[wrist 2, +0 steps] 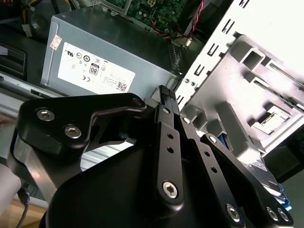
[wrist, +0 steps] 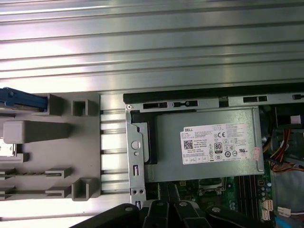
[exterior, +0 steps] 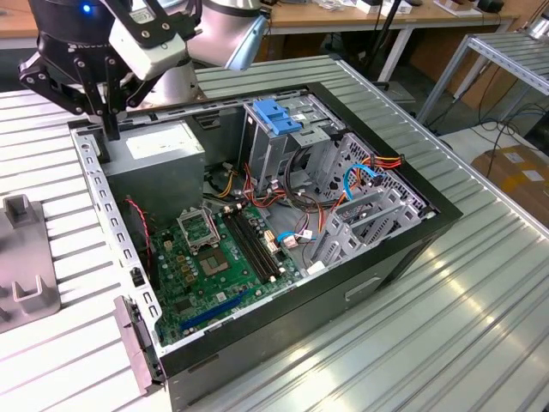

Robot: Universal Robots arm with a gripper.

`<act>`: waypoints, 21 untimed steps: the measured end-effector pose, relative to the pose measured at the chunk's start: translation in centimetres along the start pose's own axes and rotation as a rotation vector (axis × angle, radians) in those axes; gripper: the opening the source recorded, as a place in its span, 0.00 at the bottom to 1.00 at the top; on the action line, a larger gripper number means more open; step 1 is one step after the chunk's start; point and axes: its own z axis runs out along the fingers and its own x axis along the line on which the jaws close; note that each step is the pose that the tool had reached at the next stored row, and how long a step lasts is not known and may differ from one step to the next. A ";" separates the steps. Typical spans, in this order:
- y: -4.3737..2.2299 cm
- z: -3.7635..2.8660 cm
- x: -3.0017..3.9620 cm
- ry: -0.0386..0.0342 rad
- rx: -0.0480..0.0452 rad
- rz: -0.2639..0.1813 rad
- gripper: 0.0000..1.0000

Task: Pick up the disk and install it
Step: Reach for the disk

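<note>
First wrist view: the picture edge cuts off the disk (wrist: pixel 21 100); we see a blue rail end, the rest out of frame. Second wrist view: the gripper (wrist 2: pixel 166 92) linkage hides most of a blue part (wrist 2: pixel 284 199); we cannot identify it. Exterior view: the arm (exterior: pixel 223 34) and the grey fixture (exterior: pixel 26 257) at the exterior view's left run off-frame.

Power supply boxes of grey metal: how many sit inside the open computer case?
1: the grey metal power supply box fills one corner of the black computer case; others may be hidden.
</note>
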 end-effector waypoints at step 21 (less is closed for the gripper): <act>-0.17 -0.06 2.24 0.0000 0.0000 0.000 0.10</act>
